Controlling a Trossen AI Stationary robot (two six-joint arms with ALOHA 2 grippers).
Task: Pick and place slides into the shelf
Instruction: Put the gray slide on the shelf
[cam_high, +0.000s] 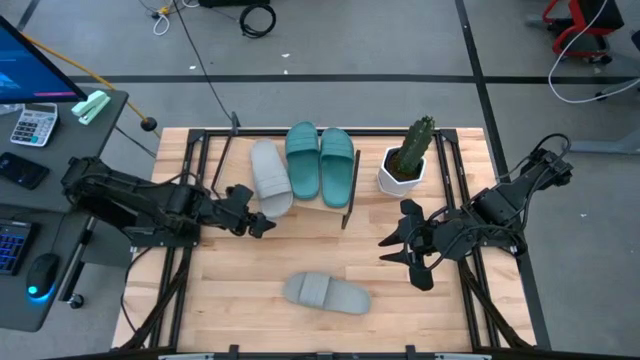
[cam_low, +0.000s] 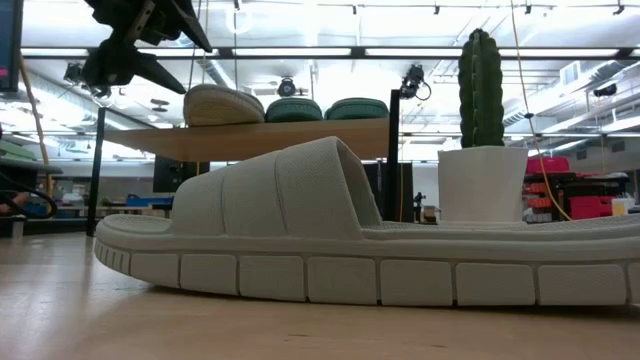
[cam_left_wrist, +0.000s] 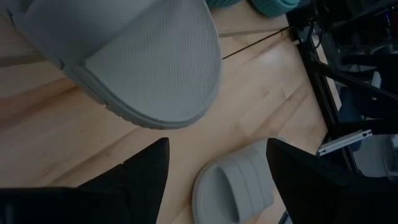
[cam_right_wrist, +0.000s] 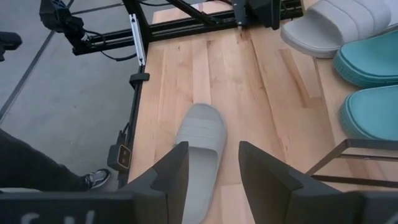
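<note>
Now three slides on the shelf (cam_high: 335, 210), left gripper (cam_high: 258, 210) released beside the grey one (cam_high: 270, 177). Next: grasping the last grey slide (cam_high: 326, 293) on the desk (cam_high: 240, 300) with the half-open, empty right gripper (cam_high: 400, 248).

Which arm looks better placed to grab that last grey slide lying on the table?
Probably the right. The right hand hangs open nearer the grey slide on the table, looking at it. The left hand is open beside the shelf.

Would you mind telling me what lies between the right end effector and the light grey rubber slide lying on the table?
Nothing: in the high view, only bare wooden tabletop separates the right end effector from the light grey rubber slide.
</note>
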